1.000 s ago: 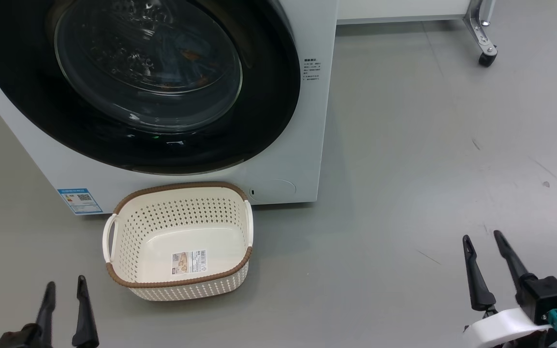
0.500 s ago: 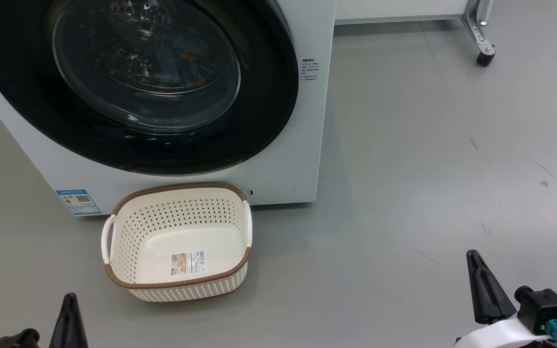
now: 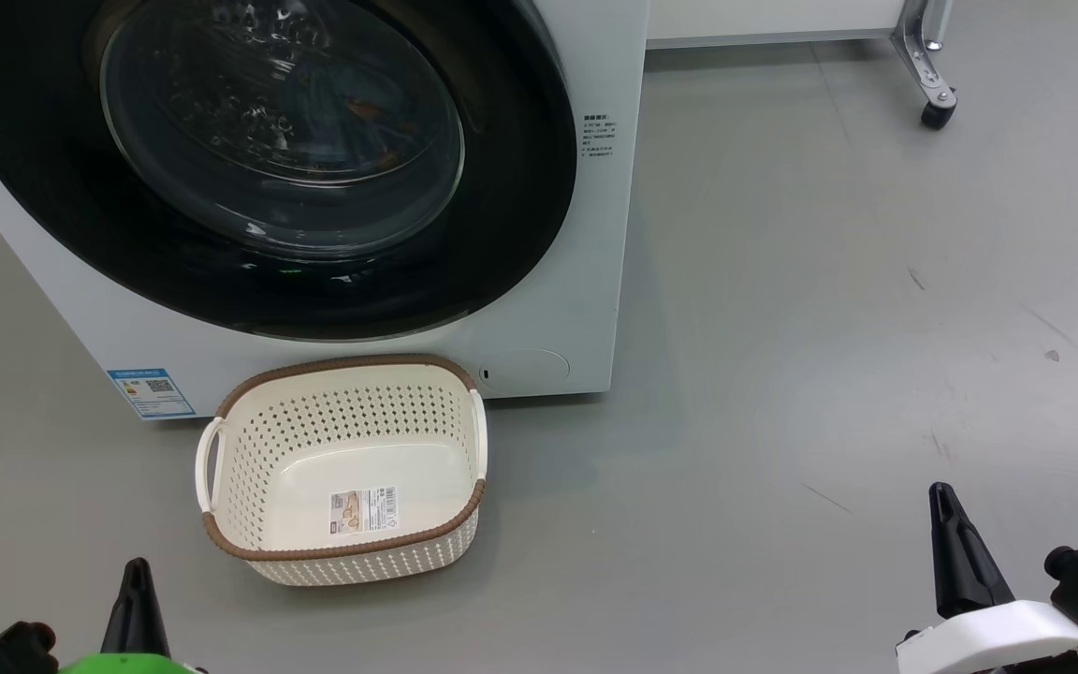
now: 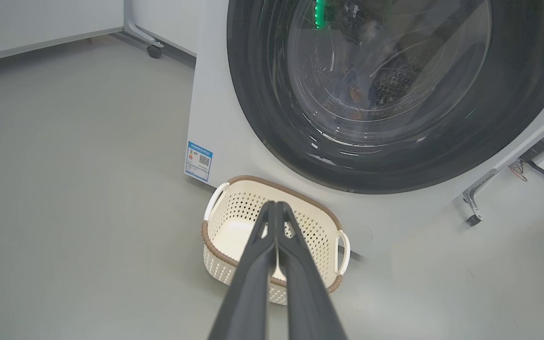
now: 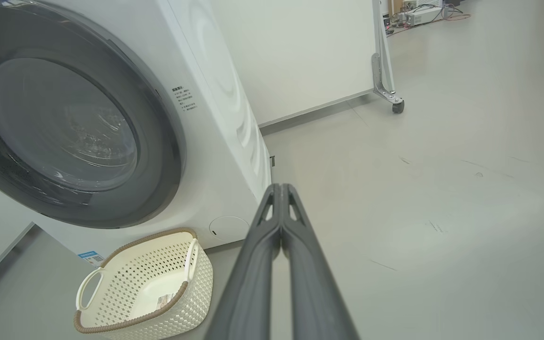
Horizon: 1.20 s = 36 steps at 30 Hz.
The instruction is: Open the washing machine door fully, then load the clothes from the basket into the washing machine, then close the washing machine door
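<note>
The left tool [image 4: 276, 208] is closed on nothing, its two dark fingers pressed tip to tip. It hangs low at the near left, pointing over the basket [image 4: 216, 270]. The right tool [image 5: 281, 190] is likewise closed and empty at the near right, over bare floor [image 3: 829, 328] and well apart from everything.

Both sit clear of the machine, which I judge a rest pose fitting a job about done. The basket stands just in front of the washing machine [image 3: 548, 328], empty down to its label sticker [image 3: 366, 508]. The washing machine door [image 3: 502, 234] lies flush with the white front.

The left wrist view looks through the glass to the perforated drum, where the clothes [image 4: 352, 92] appear as orange-brown flecks. The right wrist view gives the machine's side panel and a wheeled frame [image 5: 397, 106] at the far right.
</note>
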Motion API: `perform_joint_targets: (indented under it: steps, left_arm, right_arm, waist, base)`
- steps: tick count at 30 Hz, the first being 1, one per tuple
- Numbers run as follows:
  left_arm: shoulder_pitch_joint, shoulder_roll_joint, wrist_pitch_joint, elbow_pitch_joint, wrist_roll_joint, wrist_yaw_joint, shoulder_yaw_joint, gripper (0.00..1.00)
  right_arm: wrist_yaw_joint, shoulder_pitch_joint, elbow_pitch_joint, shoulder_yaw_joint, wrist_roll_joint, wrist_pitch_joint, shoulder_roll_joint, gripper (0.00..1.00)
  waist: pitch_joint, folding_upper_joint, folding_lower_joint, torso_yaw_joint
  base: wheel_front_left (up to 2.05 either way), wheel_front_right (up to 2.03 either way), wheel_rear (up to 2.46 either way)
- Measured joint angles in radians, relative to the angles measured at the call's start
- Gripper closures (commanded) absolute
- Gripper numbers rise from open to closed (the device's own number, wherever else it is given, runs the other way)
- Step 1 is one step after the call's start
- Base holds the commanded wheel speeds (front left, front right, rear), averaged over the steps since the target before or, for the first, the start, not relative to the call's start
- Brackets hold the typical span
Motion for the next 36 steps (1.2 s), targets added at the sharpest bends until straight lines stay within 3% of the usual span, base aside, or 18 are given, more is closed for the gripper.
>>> perform_joint_targets:
  steps: [36]
  left_arm:
    - [-0.084, 0.002, 0.122, 0.03, -0.452, -0.01, -0.001, 1.0]
  right_arm:
    - [0.042, -0.083, 0.059, -0.076, 0.538, 0.115, 0.002, 1.0]
  waist:
    - [-0.004, 0.0, 0.0, -0.007]
  base:
    - [0.0, 0.0, 0.0]
